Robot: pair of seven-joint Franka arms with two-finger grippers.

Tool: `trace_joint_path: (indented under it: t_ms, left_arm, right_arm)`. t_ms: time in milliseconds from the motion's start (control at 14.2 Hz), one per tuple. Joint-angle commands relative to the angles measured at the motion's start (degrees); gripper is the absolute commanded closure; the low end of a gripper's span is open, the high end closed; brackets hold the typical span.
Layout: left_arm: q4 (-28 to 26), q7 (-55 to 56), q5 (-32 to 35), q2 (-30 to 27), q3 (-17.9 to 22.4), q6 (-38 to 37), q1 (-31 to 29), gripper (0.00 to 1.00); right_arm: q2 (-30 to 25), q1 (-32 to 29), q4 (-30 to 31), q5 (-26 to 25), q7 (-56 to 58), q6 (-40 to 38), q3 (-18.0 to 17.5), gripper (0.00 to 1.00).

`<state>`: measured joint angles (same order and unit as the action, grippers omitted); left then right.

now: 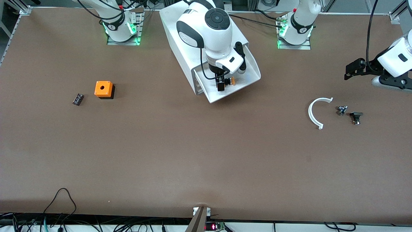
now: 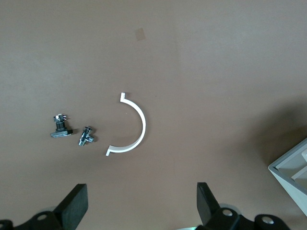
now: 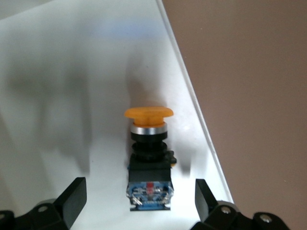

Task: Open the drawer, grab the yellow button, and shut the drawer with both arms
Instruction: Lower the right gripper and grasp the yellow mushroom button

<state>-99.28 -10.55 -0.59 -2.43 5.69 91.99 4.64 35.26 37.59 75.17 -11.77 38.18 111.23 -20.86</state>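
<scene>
Front view: two arms, one white cabinet (image 1: 180, 35), one drawer (image 1: 248, 75) pulled out. Inside the drawer, one button (image 3: 147, 143) lying on its side, orange cap up front. Right gripper (image 3: 139, 203) low over the drawer, spread wide, button between the fingers, not squeezed. Left gripper (image 2: 139, 206) wide too, holding nothing, waiting above one white curved piece (image 2: 130, 125) and two small dark parts (image 2: 72, 133) on the table (image 1: 193, 154). Toward the right arm's end, one orange cube (image 1: 103, 89) and one black part (image 1: 78, 99).

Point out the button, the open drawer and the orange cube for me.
button (image 3: 148, 113): right wrist view, on its orange cap.
drawer (image 1: 249, 75): front view, on the bare white floor of the tray.
orange cube (image 1: 103, 89): front view, on its top face.
</scene>
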Motion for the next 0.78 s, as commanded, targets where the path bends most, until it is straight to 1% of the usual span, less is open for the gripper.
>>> trace_joint_path:
  t_ms: [0, 70, 141, 211, 282, 493, 564, 705]
  left_arm:
    - [2.33, 0.35, 0.68, 0.94, -0.16, -0.50, -0.16, 0.00]
    - [2.51, 0.35, 0.68, 1.20, -0.24, -0.58, -0.16, 0.00]
    - [2.51, 0.35, 0.68, 1.20, -0.24, -0.67, -0.16, 0.00]
    - [2.51, 0.35, 0.68, 1.20, -0.16, -0.67, -0.16, 0.00]
    - [2.51, 0.35, 0.68, 1.20, -0.16, -0.67, -0.16, 0.00]
    - [2.60, 0.18, 0.68, 1.20, -0.16, -0.67, -0.16, 0.00]
    - [2.60, 0.18, 0.68, 1.20, -0.16, -0.67, -0.16, 0.00]
    - [2.60, 0.18, 0.59, 1.20, -0.16, -0.59, -0.24, 0.00]
  right_arm:
    - [1.30, 1.70, -0.19, -0.35, -0.47, 0.48, 0.38, 0.00]
    - [1.31, 1.70, -0.19, -0.35, -0.56, 0.74, 0.38, 0.00]
    - [1.39, 1.70, -0.19, -0.35, -0.56, 0.75, 0.38, 0.04]
    - [1.39, 1.61, -0.19, -0.27, -0.47, 1.09, 0.38, 0.13]
    - [1.39, 1.52, -0.19, -0.27, -0.47, 1.18, 0.38, 0.24]
    - [1.39, 1.61, -0.19, -0.79, -0.03, 2.50, 0.38, 0.49]
    - [1.39, 1.61, -0.19, -0.79, -0.03, 2.68, 0.38, 0.55]
    - [1.31, 1.70, -0.19, -0.44, -0.56, 2.68, 0.38, 0.60]
